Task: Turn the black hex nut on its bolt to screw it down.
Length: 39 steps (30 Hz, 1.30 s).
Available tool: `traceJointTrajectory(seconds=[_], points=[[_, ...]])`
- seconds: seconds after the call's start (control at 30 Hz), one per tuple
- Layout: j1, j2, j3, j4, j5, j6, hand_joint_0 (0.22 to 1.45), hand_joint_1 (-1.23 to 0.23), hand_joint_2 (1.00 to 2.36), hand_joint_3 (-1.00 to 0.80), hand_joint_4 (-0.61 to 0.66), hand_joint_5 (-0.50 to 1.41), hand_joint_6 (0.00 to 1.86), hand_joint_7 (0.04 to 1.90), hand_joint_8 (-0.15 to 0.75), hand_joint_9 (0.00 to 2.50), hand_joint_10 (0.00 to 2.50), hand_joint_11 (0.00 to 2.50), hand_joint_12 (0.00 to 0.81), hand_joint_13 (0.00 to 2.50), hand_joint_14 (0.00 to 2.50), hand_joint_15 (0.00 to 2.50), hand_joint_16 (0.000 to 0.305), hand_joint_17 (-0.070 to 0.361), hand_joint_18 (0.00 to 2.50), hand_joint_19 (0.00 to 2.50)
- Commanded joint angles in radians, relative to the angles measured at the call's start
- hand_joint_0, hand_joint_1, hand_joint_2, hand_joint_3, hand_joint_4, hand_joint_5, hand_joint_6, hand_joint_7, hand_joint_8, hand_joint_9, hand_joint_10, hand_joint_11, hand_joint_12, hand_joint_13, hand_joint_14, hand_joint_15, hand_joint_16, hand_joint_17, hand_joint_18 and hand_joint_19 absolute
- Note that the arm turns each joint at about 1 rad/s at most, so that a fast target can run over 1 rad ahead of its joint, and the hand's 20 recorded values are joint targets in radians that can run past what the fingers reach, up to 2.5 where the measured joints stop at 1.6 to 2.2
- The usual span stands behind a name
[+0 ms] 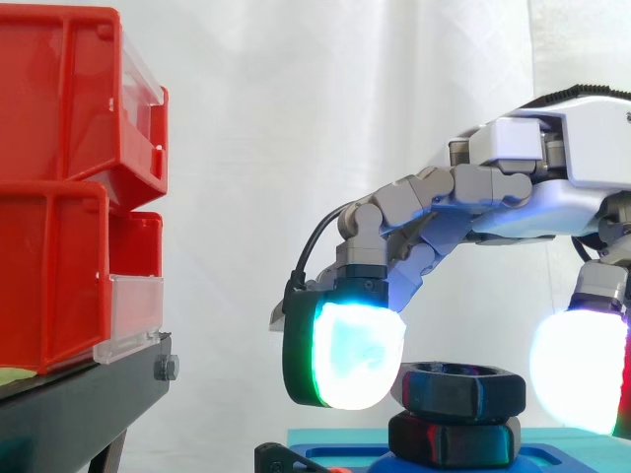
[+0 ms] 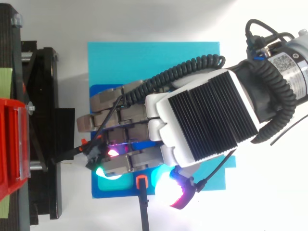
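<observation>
two black hexagonal pieces sit stacked on a bright blue plastic base plate (image 1: 552, 458) — the upper one, the black hex nut (image 1: 455, 387), rests just above the lower black hexagonal piece (image 1: 454, 440); the bolt itself is hidden. the robot's grey-and-white hand (image 1: 552, 192) arches over the nut from the right, but whether it actually grips the nut i cannot tell. the likely risk: with light or off-centre contact, the turn would slip round the flats and leave the nut where it is — or a sideways push could cock it on the thread and bind it.
</observation>
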State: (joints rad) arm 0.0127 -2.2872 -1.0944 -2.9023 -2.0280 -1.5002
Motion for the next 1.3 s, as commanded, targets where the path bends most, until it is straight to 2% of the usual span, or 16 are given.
traceJointTrajectory(seconds=[0.0,0.33,0.63,0.7,0.93,1.27], points=[[-0.003,0.0,0.001,0.002,-0.001,0.0,0.45,-0.61,1.0,-0.5,0.2,-0.05,0.5,1.18,0.279,0.71,0.02,0.34,0.353,0.44,0.0,0.09,0.059,0.132,0.35,0.34],[-0.011,0.0,0.001,0.005,-0.003,-0.015,0.45,-0.6,1.0,-0.5,0.2,-0.03,0.5,1.27,0.281,0.72,0.02,0.34,0.354,0.44,0.0,0.09,0.059,0.132,0.35,0.33],[-0.025,0.0,-0.001,0.008,-0.012,-0.023,0.44,-0.58,1.0,-0.5,0.2,-0.02,0.5,1.33,0.286,0.74,0.01,0.34,0.359,0.45,0.0,0.09,0.06,0.134,0.35,0.33],[-0.034,0.0,-0.001,0.009,-0.018,-0.026,0.42,-0.53,1.0,-0.5,0.21,-0.02,0.5,1.33,0.295,0.74,0.01,0.33,0.366,0.45,0.0,0.09,0.061,0.138,0.36,0.33],[-0.048,0.0,-0.001,0.018,-0.032,-0.026,0.36,-0.37,1.0,-0.5,0.25,-0.02,0.5,1.28,0.321,0.76,0.01,0.33,0.4,0.47,0.0,0.08,0.069,0.154,0.38,0.32],[-0.074,-0.002,-0.001,0.035,-0.058,-0.026,0.37,-0.37,1.0,-0.5,0.25,-0.02,0.5,1.25,0.319,0.76,0.01,0.32,0.4,0.47,0.0,0.09,0.068,0.154,0.39,0.33]])
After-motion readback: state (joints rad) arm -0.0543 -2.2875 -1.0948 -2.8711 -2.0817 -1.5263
